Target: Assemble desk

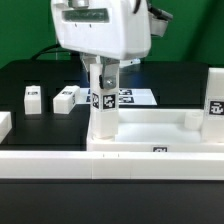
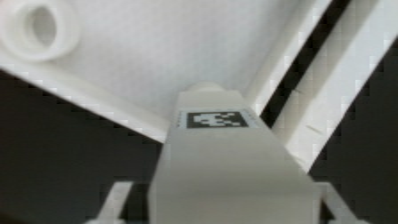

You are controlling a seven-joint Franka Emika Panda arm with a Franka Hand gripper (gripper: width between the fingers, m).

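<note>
Presently a leg (image 1: 104,112) is gripped upright by the hand (image 1: 105,78) over the tabletop (image 1: 130,143) at the desk's camera-side edge, so screwing it further into the corner socket (image 2: 39,35) seems called for next.

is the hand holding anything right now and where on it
Yes, the hand is shut on one desk leg, gripping it by its upper end; the leg stands upright with its lower end at the tabletop edge.
</note>
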